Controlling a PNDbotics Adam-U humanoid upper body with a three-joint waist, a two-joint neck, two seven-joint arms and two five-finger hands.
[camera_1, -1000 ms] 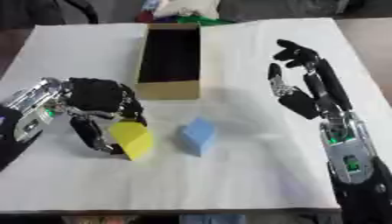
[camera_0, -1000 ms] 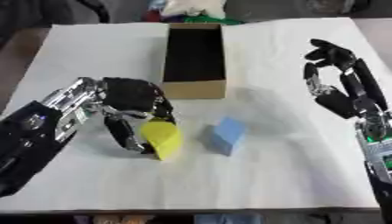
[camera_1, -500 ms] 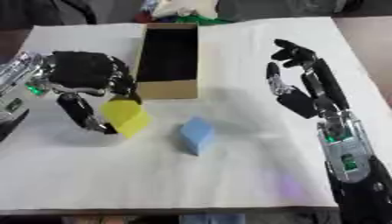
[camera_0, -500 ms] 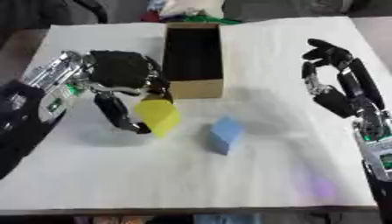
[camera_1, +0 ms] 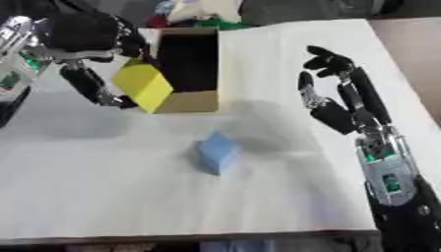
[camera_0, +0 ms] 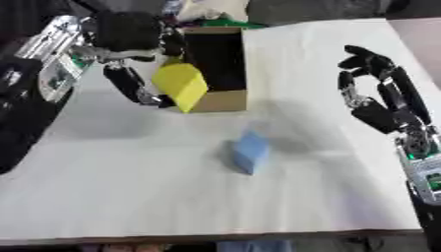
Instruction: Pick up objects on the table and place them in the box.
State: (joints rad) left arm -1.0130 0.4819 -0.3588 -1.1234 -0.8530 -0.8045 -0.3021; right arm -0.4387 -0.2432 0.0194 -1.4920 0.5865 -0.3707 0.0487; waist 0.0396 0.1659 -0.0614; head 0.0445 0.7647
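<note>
Left hand (camera_0: 129,44) carries a yellow block (camera_0: 180,84) to the near-left corner of the box (camera_0: 226,98), ready to drop it in.

Its fingers curl around the block, held in the air; next, I judge, it must move right over the opening and release. A blue block (camera_0: 250,150) waits on the table (camera_0: 129,187) nearer. Right hand (camera_1: 331,96) hovers open, far right.

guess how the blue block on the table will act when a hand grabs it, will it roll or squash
The blue block has flat faces and straight edges, so it probably won't roll; it sits steady on the white table. It looks like foam or light plastic, so likely light, perhaps slightly squashy. The similar yellow block keeps its shape in the left hand, hinting at reasonable stiffness.
</note>
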